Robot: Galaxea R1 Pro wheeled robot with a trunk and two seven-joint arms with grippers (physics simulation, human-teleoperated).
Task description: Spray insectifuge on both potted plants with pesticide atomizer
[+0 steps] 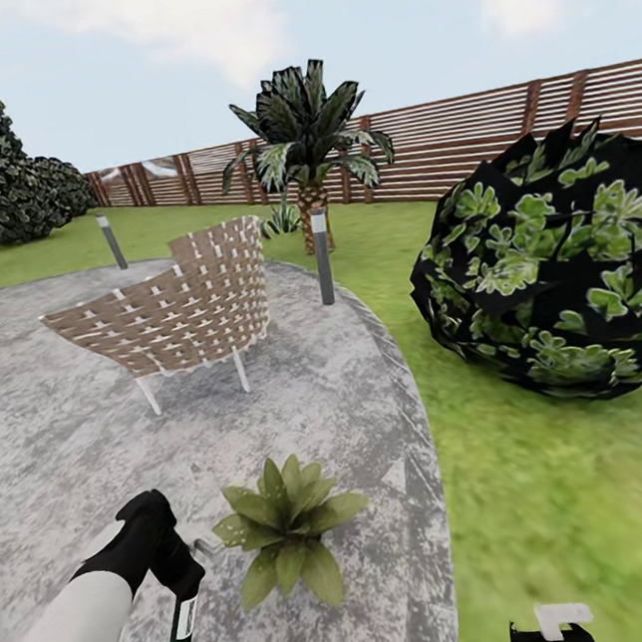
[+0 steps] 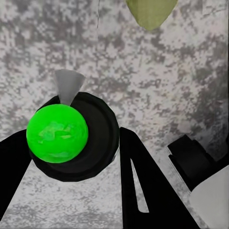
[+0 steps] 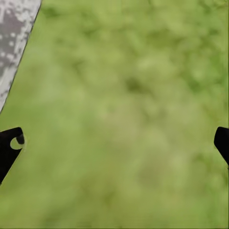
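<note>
1. Between my left gripper's (image 2: 71,157) fingers sits the pesticide atomizer (image 2: 71,136), clamped, green spot facing the wrist camera.
2. Just beside that gripper, on the grey paving (image 1: 349,388), spreads one potted plant (image 1: 287,531).
3. Over the grass (image 3: 124,119), my right gripper (image 3: 114,143) hangs with fingers spread wide.
4. Well beyond stand a woven chair (image 1: 175,314), bollard light (image 1: 323,255), dark bush (image 1: 556,272), palm (image 1: 304,142).

text: none legible | labels: none — atomizer (image 1: 183,619) shows only a pale blurred patch | signs: none
</note>
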